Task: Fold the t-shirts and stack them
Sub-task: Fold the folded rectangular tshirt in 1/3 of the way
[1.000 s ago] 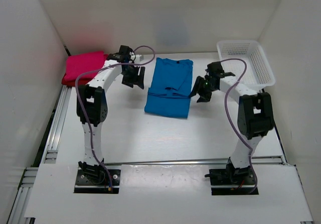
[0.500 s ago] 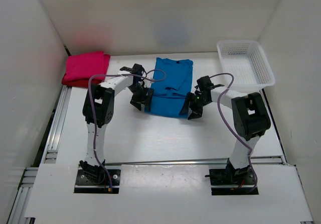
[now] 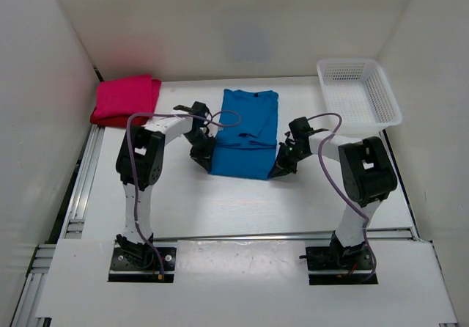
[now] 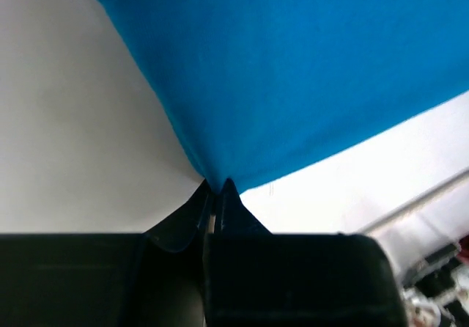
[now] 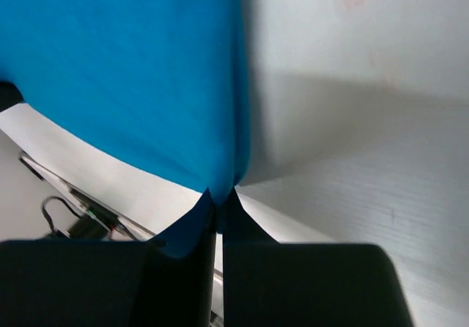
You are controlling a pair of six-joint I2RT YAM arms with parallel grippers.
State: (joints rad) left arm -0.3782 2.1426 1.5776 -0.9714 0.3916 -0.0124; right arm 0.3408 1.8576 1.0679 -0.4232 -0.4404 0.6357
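A bright blue t-shirt lies folded lengthwise in the middle of the table. My left gripper is shut on its near left corner, and the blue cloth runs straight into the closed fingertips. My right gripper is shut on the near right corner, with the blue cloth pinched between its fingertips. A magenta-pink t-shirt lies folded at the far left on top of a dark red one, of which only an edge shows.
A white mesh basket stands at the far right corner. White walls close in the table at the left, back and right. Metal rails run along the left edge and the near edge.
Both arms came down toward me from beside the shirt's middle to its near corners. Both grippers went from open to shut on those corners.
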